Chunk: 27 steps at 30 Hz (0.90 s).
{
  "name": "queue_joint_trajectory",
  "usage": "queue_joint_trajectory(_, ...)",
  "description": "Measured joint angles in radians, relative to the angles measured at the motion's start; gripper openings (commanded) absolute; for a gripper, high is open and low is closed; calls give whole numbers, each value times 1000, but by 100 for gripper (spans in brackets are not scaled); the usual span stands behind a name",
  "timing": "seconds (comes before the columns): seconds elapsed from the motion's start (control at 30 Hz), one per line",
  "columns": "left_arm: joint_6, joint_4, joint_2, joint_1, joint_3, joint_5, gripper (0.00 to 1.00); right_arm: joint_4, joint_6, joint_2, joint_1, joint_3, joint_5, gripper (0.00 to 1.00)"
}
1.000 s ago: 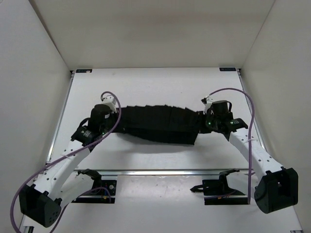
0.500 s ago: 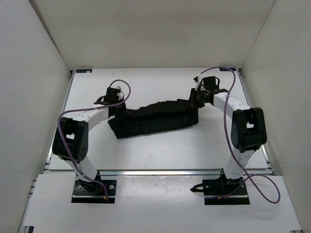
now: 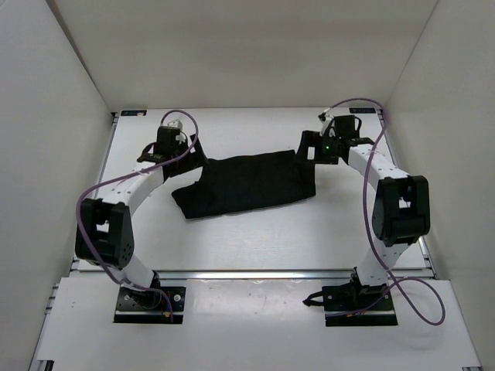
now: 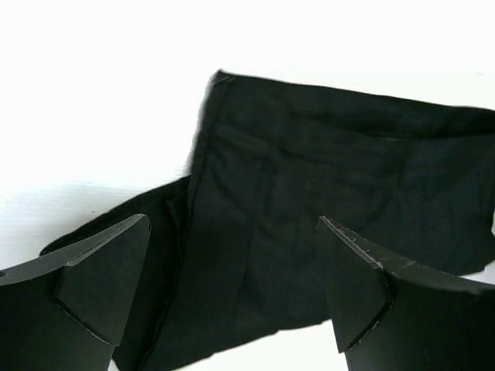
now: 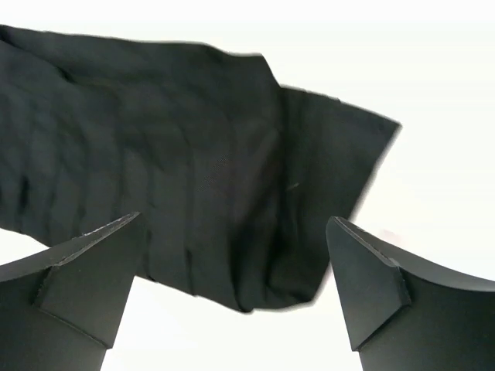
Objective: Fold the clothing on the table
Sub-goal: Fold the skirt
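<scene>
Clothing: black, pleated, lying doubled over, flat, mid-table. Left gripper: jaws wide open, empty, above its left end. Right gripper: same, above right end.

- No readable text, labels, brands or numbers in any view.
- left gripper: faint tick-like marks along one inner edge, too small to read as figures.

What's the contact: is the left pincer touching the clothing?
Apart. The left wrist view shows the left pincer spread wide, nothing pinched, with the clothing lying flat on the table beneath it.
</scene>
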Motion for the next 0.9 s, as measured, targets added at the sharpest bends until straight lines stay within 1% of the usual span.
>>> queue_joint_trajectory(0.1, 31, -4, -68, -48, -21, -33, 94, -8, -16, -38, -11, -80, 26, 99)
queue_joint_trajectory(0.17, 45, -13, -108, -100, -50, -61, 87, -16, -30, -40, -11, -125, 46, 99)
queue_joint_trajectory(0.27, 51, -37, -133, -161, -109, -79, 82, -45, -41, -39, 1, -173, 69, 99)
queue_joint_trajectory(0.3, 50, -50, -132, -167, -126, -84, 80, -51, -44, -35, 4, -175, 74, 99)
queue_joint_trajectory(0.37, 49, -84, -131, -165, -165, -106, 63, -49, -51, -27, 10, -175, 76, 98)
queue_joint_trajectory(0.43, 48, -120, -130, -161, -190, -130, 57, -47, -55, -16, 15, -174, 74, 96)
queue_joint_trajectory(0.53, 45, -153, -129, -152, -195, -163, 50, -44, -56, 9, 21, -172, 77, 93)
queue_joint_trajectory(0.57, 42, -156, -129, -151, -195, -176, 47, -43, -56, 19, 22, -172, 81, 90)
queue_joint_trajectory(0.6, 41, -159, -129, -151, -195, -184, 47, -43, -57, 27, 24, -172, 88, 86)
queue_joint_trajectory(0.63, 39, -161, -126, -152, -195, -193, 45, -43, -59, 35, 26, -172, 97, 85)
queue_joint_trajectory(0.7, 37, -162, -119, -152, -195, -200, 41, -42, -59, 39, 31, -166, 114, 77)
queue_joint_trajectory(0.73, 35, -161, -113, -152, -196, -201, 39, -40, -61, 42, 35, -164, 119, 69)
queue_joint_trajectory(0.77, 35, -158, -106, -152, -198, -202, 38, -40, -62, 47, 36, -160, 122, 64)
queue_joint_trajectory(0.8, 34, -159, -97, -152, -200, -203, 34, -40, -63, 55, 40, -156, 122, 54)
queue_joint_trajectory(0.83, 31, -159, -87, -153, -201, -202, 32, -39, -66, 63, 42, -150, 123, 50)
queue_joint_trajectory(0.87, 31, -159, -75, -153, -202, -203, 29, -36, -66, 71, 43, -144, 122, 43)
queue_joint_trajectory(0.9, 32, -158, -61, -154, -203, -202, 25, -33, -66, 79, 48, -138, 121, 31)
